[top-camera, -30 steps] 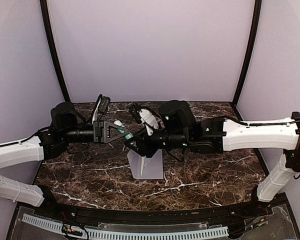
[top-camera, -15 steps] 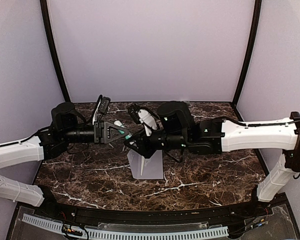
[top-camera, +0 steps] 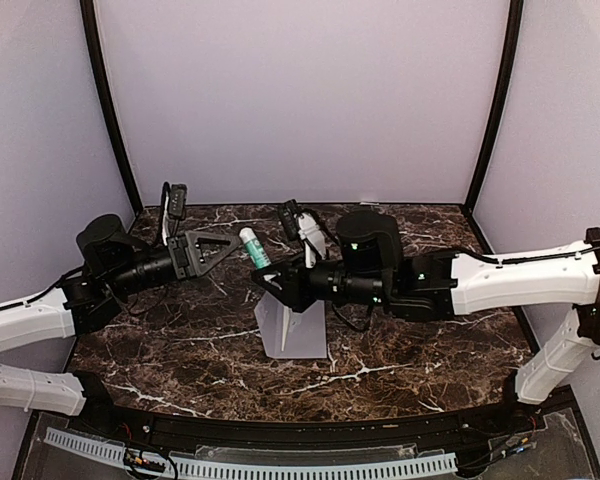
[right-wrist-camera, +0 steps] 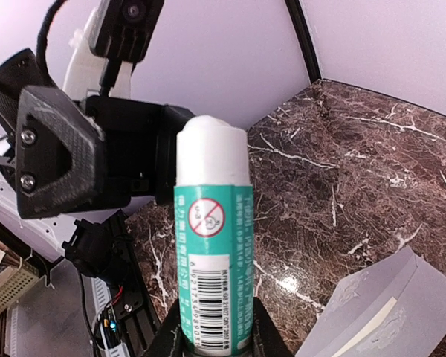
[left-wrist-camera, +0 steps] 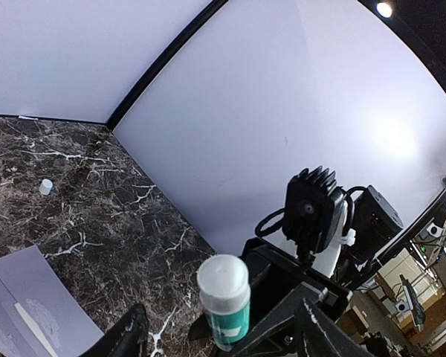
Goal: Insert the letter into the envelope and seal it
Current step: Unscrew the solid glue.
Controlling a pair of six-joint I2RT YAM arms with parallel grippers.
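The grey envelope (top-camera: 292, 328) lies on the marble in the middle, its flap raised; it also shows in the left wrist view (left-wrist-camera: 30, 297) and the right wrist view (right-wrist-camera: 386, 305). The letter is hidden. My right gripper (top-camera: 276, 279) (right-wrist-camera: 214, 338) is shut on the base of a green glue stick (top-camera: 254, 247) (right-wrist-camera: 213, 245) with a white top, held above the envelope's far left corner. My left gripper (top-camera: 225, 248) (left-wrist-camera: 219, 342) stands open just left of the stick (left-wrist-camera: 224, 297), apart from it, with nothing between its fingers.
A small white cap-like piece (left-wrist-camera: 46, 187) sits on the marble table (top-camera: 430, 340) near the back wall. Purple walls close in the back and both sides. The two arms face each other across the table's middle.
My left gripper has opened, let go of the glue stick and drawn back to the left. The right gripper has closed on the stick and keeps it, shifted slightly right.
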